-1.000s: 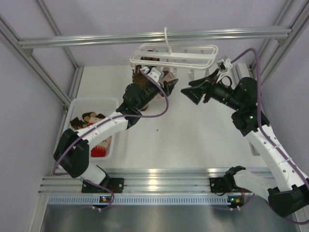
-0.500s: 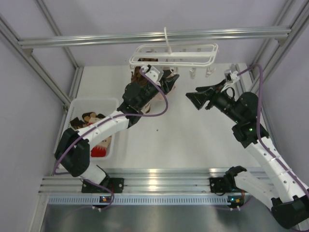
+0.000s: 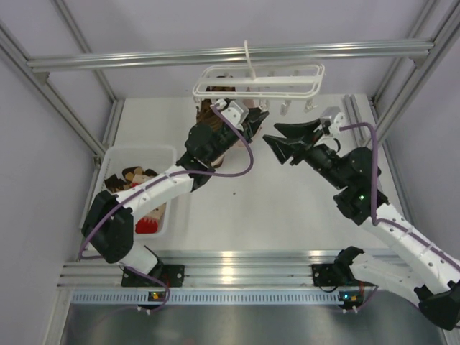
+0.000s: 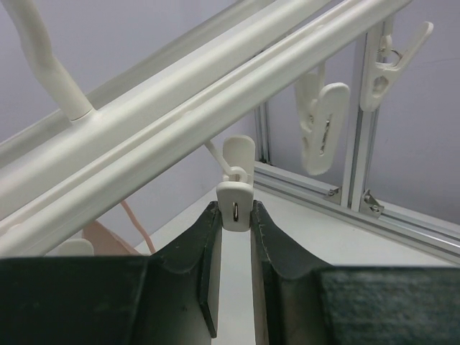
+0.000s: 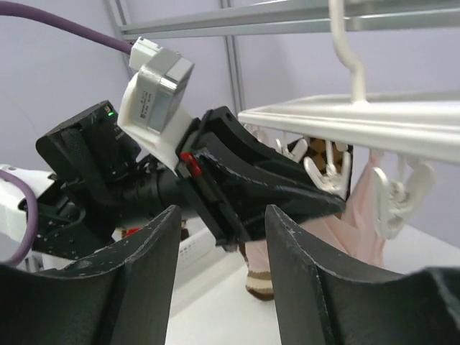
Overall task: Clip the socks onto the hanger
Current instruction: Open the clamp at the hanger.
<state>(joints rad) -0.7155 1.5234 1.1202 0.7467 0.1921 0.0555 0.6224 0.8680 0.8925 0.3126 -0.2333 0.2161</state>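
What we can't make out
The lower end of the clip [image 4: 235,195] is hidden between the fingers of the left gripper [image 4: 235,210]. The pink sock [image 4: 104,238] is cut off behind them, and the left wrist camera shows nothing of the brown striped sock [image 5: 259,279].

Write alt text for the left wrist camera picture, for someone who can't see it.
Seen from its own wrist, the left gripper pinches a small white clip dangling under the bars of the white hanger, which cross the picture diagonally. At upper right two more clips hang free against a pale wall.
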